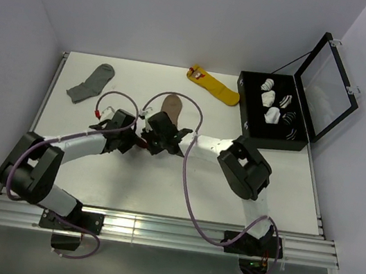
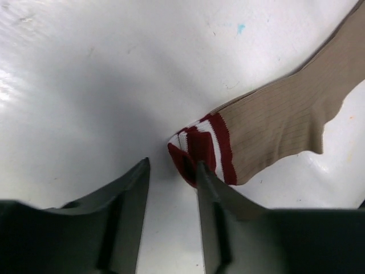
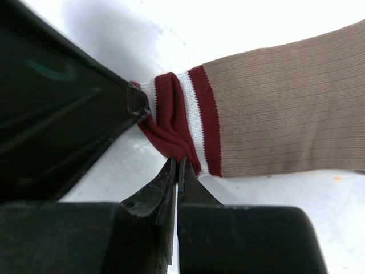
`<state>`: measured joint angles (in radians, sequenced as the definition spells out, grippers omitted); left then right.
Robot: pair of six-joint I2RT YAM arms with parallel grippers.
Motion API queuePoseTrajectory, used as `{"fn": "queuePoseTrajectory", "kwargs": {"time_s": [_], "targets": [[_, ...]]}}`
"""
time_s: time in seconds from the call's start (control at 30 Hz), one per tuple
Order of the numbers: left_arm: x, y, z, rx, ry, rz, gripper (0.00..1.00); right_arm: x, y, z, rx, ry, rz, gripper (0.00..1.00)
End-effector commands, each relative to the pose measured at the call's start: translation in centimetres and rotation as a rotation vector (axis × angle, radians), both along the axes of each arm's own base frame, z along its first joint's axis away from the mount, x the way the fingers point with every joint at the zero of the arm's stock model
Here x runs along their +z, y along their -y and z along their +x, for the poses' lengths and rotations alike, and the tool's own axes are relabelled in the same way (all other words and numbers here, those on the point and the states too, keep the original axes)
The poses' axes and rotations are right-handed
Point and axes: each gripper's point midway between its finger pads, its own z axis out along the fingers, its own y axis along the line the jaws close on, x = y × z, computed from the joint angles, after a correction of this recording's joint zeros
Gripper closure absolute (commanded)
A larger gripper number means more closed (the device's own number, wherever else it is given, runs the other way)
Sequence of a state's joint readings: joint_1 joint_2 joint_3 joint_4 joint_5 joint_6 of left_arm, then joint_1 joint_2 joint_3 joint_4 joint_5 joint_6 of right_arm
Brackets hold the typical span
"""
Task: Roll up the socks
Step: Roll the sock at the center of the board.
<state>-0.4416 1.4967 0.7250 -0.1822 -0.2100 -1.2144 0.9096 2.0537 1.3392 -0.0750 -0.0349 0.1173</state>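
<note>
One tan-brown sock [image 1: 172,104] lies flat on the worktop [image 1: 286,189], stretching away ahead of both claws | step: starting the roll at the cuff | left claw [image 2: 172,166] part open, empty, one finger touching cuff | right claw [image 3: 177,164] shut at cuff edge, pinch uncertain | next: turn cuff forward, tightly | cuff [image 3: 177,120] red-white striped, bunched

R gripper [image 3: 176,164] jaws closed at sock [image 3: 274,114] cuff edge.
</note>
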Motion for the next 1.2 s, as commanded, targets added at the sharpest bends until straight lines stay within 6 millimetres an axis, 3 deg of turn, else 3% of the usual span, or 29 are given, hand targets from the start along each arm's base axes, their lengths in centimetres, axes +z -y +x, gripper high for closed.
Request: {"fn": "queuePoseTrajectory", "kwargs": {"time_s": [0.0,0.1,0.13,0.33,0.43,0.63,1.17], "targets": [[1.7,-1.7,0.0,0.08,0.06,0.003,0.54,-5.1,3.1,-5.4,0.018,-0.326,-0.102,1.0],[3.3,-2.3,-0.1,0.097,0.133,-0.011,0.43,-3.8,2.1,-6.2,0.019,-0.462,-0.008,1.0],[4.6,-2.2,0.1,0.096,0.185,-0.036,0.39,-3.3,1.6,-6.3,0.005,-0.509,0.034,1.0],[5.3,-2.0,-1.5,0.04,0.228,-0.07,0.35,-1.1,0.9,-6.0,-0.041,-0.778,0.275,1.0],[4.4,-1.7,-2.7,0.012,0.213,-0.097,0.34,-0.8,1.4,-5.0,-0.097,-0.865,0.353,1.0],[2.5,-0.9,-4.4,-0.011,0.183,-0.141,0.34,-1.8,2.1,-3.9,-0.159,-0.915,0.345,1.0],[1.0,1.6,-2.3,-0.022,0.123,-0.139,0.37,-2.8,2.0,-3.5,-0.176,-0.936,0.358,1.0]]}}
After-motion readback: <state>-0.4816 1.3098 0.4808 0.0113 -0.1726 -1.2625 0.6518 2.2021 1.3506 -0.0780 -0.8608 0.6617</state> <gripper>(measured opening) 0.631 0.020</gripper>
